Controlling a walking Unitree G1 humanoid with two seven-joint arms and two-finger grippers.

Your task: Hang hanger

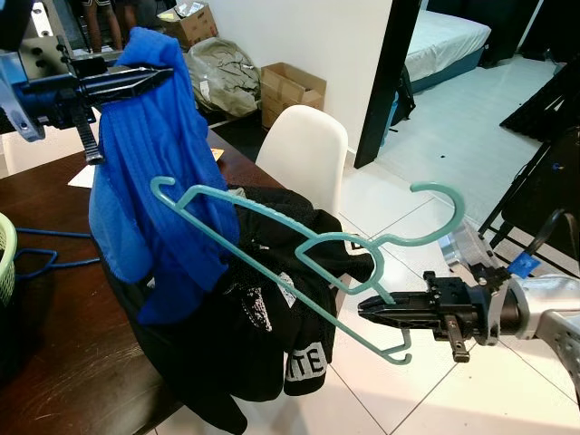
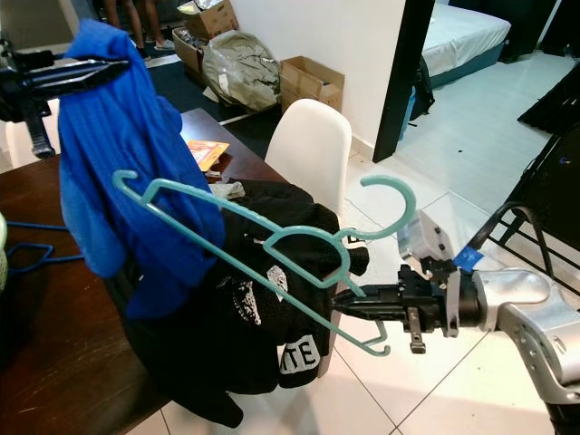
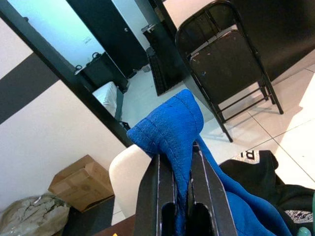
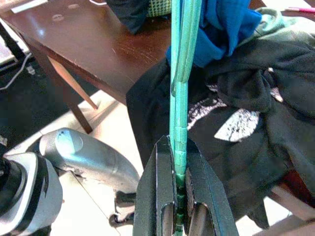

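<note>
A teal plastic hanger (image 1: 299, 245) is held in the air over the table's right edge, its hook (image 1: 444, 204) pointing up to the right. My right gripper (image 1: 367, 311) is shut on the hanger's shoulder arm, also seen clamped between the fingers (image 4: 157, 191). My left gripper (image 1: 159, 77) is raised at the upper left, shut on a blue garment (image 1: 149, 181) that hangs down from it; the cloth is pinched between its fingers (image 3: 165, 191). The hanger's far end overlaps the blue garment.
Black clothes (image 1: 263, 317) drape over the edge of a dark wooden table (image 1: 54, 344). A white chair (image 1: 304, 149) stands behind. Cardboard boxes (image 1: 290, 91) and a bag sit by the wall. A black folding chair (image 1: 553, 199) stands at right. A green basket (image 1: 7, 258) sits at far left.
</note>
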